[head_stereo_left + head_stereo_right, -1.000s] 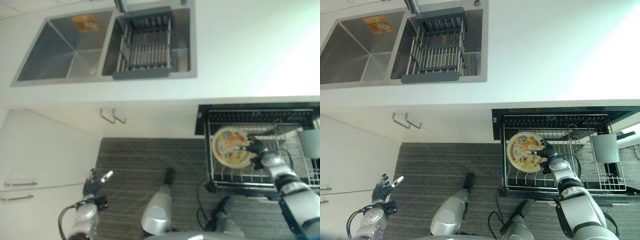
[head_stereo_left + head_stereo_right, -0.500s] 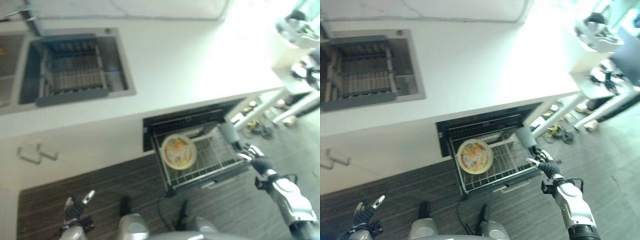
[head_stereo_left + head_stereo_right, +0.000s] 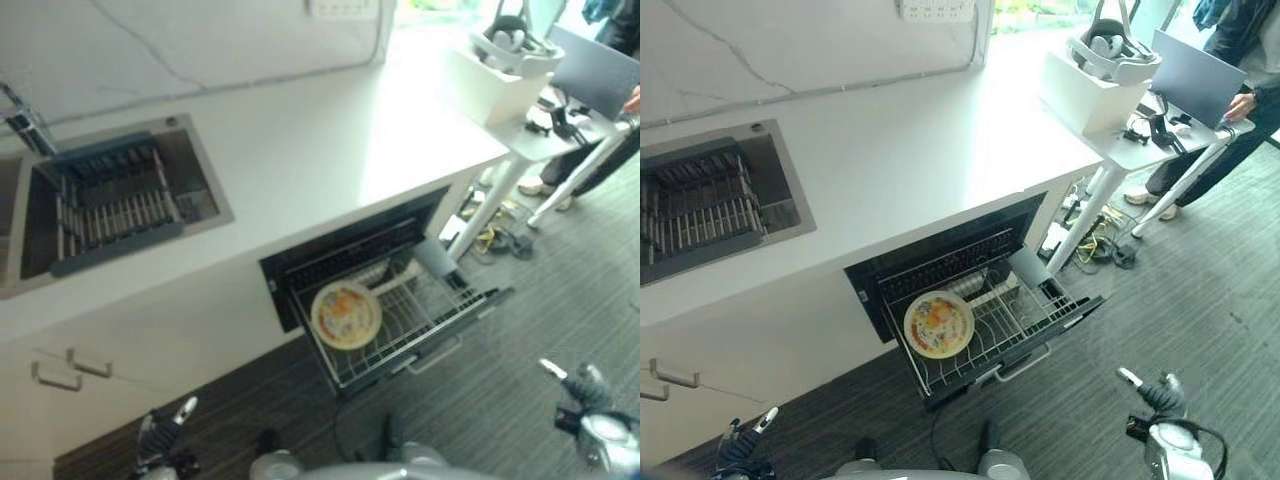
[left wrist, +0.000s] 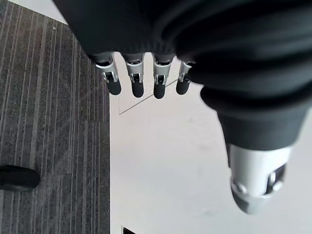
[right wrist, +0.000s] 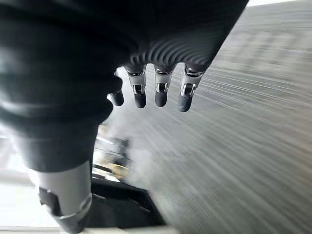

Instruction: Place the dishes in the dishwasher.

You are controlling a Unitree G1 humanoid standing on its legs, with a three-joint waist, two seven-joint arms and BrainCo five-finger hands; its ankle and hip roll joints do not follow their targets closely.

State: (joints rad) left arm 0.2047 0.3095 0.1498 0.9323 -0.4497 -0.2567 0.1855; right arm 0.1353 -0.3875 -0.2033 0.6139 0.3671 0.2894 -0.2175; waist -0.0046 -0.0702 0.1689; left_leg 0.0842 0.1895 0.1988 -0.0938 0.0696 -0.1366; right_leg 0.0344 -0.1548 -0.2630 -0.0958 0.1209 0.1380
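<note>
Yellow-patterned plate (image 3: 938, 324) sits in the pulled-out dishwasher rack (image 3: 1025, 320), leaning among the wires, under the white counter (image 3: 900, 160). Both hands hang empty over the floor, well apart from it: right robot hand (image 3: 1155, 392) fingers relaxed, left robot hand (image 3: 160, 430) likewise. Left out, the rack could catch a leg and jolt the plate loose.

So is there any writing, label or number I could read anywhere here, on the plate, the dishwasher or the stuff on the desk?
None can be read.
Plate in the dishwasher rack: a coloured pattern, no legible words.
Laptop on the side desk: lid plain, nothing readable.
White box on the counter: no print visible.
Wall socket plate: no marks legible.
</note>
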